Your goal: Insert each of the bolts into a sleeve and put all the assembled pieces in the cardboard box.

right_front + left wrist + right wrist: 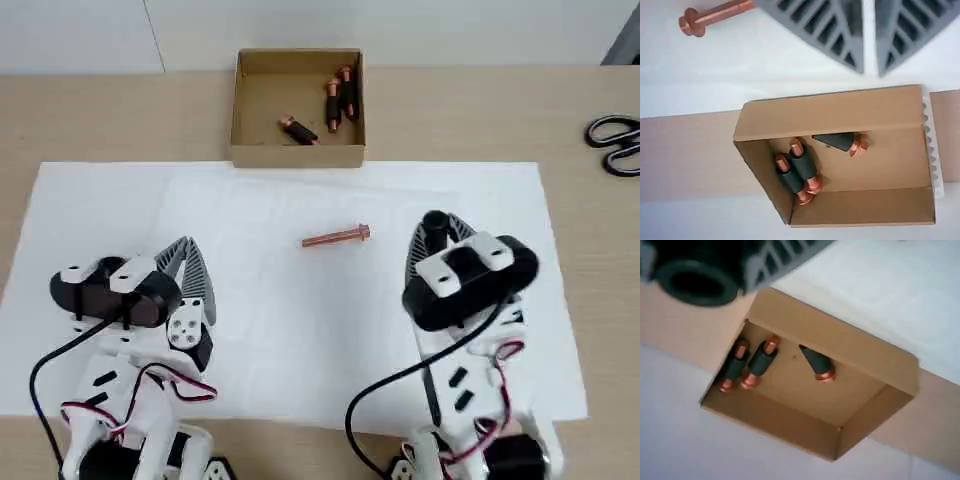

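Observation:
A bare copper bolt (337, 237) (715, 15) lies on the white paper between the two arms. My right gripper (437, 222) is shut on a black sleeve (435, 222) (695, 282), held just right of the bolt with its open end toward the box. At the paper's lower left my left gripper (185, 245) (869, 67) is shut with nothing in it; its grey fingers (840, 30) are close together. The cardboard box (240, 105) (830, 112) (840, 345) beyond the paper holds three assembled pieces (333, 105) (800, 165) (760, 362).
White paper (250, 330) covers the wooden table under both arms. Black scissors (615, 143) lie at the table's far right edge. Open paper lies between the bolt and the box's near wall.

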